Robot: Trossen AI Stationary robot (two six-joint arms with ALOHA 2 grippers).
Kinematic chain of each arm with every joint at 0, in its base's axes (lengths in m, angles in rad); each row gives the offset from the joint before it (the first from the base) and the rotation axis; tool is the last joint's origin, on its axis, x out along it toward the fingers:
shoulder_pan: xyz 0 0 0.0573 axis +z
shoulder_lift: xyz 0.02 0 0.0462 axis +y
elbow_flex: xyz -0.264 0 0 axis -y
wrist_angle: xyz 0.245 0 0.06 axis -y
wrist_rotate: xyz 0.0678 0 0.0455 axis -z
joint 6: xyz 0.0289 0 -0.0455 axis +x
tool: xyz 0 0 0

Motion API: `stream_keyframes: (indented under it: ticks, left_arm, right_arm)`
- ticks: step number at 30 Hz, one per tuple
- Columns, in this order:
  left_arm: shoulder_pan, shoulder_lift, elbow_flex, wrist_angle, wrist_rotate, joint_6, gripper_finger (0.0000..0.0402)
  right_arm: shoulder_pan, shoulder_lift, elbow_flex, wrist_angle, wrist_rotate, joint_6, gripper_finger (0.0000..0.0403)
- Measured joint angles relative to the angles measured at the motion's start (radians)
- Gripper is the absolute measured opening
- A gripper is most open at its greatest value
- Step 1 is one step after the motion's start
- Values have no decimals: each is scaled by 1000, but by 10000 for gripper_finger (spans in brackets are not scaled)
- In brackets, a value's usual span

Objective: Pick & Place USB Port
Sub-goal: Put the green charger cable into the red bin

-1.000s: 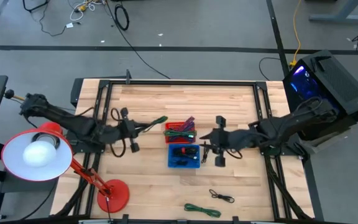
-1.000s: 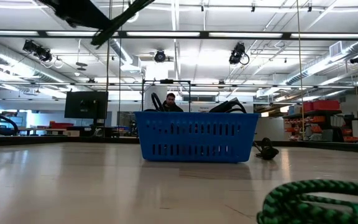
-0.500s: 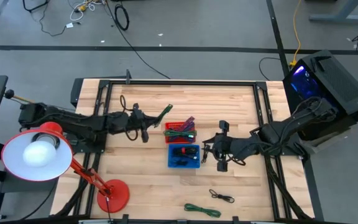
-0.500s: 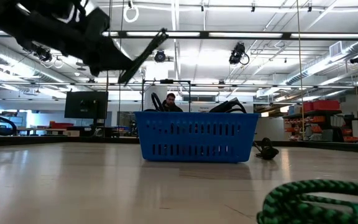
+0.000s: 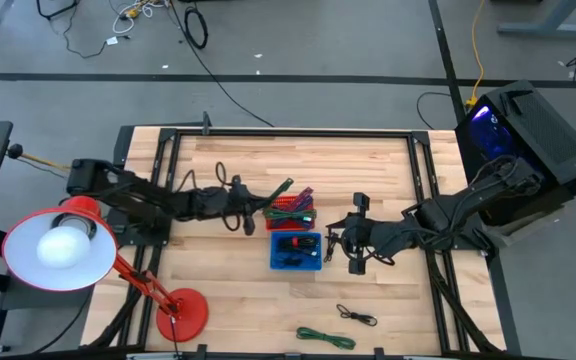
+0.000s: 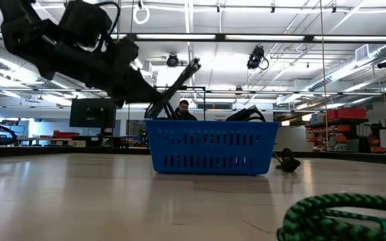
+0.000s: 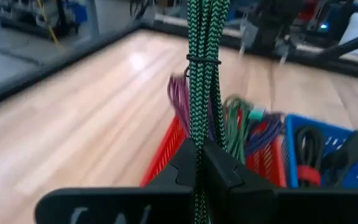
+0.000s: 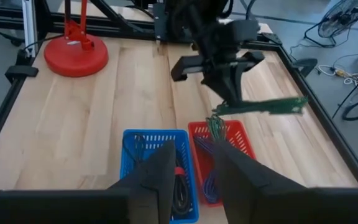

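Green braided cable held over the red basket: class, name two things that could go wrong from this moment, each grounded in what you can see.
1. The left gripper pinches the green braided cable by one end only; the long bundle sticks out sideways and could land across the red basket rim.
2. The red basket already holds tangled cables, so the new one may snag or pile up and slide out. The right gripper waits beside the blue basket.

The green braided cable [image 7: 202, 74] held in the left gripper [image 7: 201, 163] runs off the left wrist picture's upper edge — its far end is unseen there. Beyond that gripper, the red basket [image 7: 166, 155] and blue basket [image 7: 328, 177] are blurred, their cables indistinct. At counter height, the green coil [image 6: 344, 215] is cut by the picture's edge, and the red basket is hidden behind the blue one.
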Motion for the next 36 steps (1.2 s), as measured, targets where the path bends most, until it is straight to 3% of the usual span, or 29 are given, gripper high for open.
stream_keyframes:
  ticks: [6, 12, 36]
  left_arm:
    - [0, 104, 0, 110, -2, -28, 9]
    - [0, 125, 2, 175, 7, -26, 9]
    - [0, 134, 71, 91, 1, -21, 9]
  right_arm:
    - [0, 0, 0, -3, 0, -14, 112]
    - [0, 0, 0, -3, 0, -17, 112]
    - [0, -3, -77, 80, 26, -69, 112]
